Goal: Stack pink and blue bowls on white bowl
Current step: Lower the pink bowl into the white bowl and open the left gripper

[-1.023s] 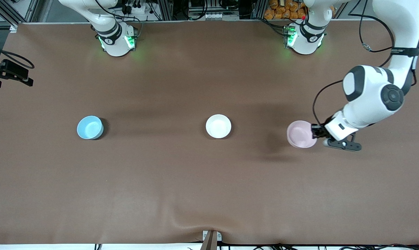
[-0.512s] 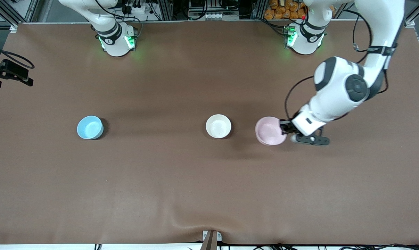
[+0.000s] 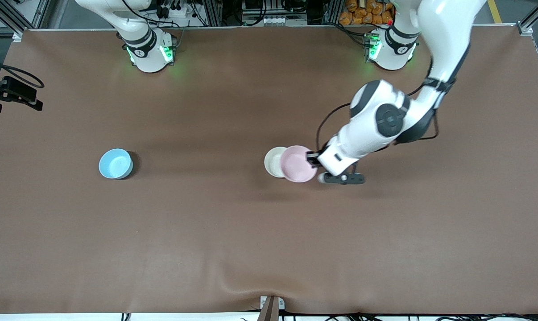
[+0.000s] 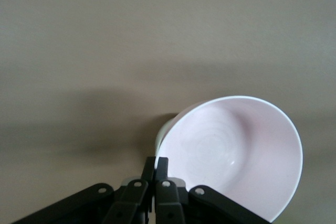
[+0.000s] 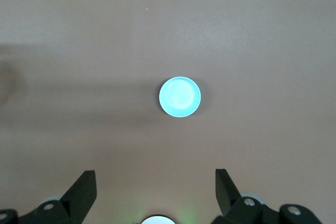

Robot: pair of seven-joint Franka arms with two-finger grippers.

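Altogether three bowls, one pink bowl pinched in left gripper, one white bowl, one blue bowl

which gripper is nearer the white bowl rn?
Left. The left gripper, shut on the pink bowl, holds it partly over the white bowl. The right gripper waits open high above the blue bowl.

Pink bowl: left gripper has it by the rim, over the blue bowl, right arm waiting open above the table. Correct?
Not quite. The left gripper is shut on the pink bowl by its rim, but holds it partly over the white bowl, not the blue one; the front view shows it. The blue bowl sits alone toward the right arm's end of the table, and the right gripper waits open above it.
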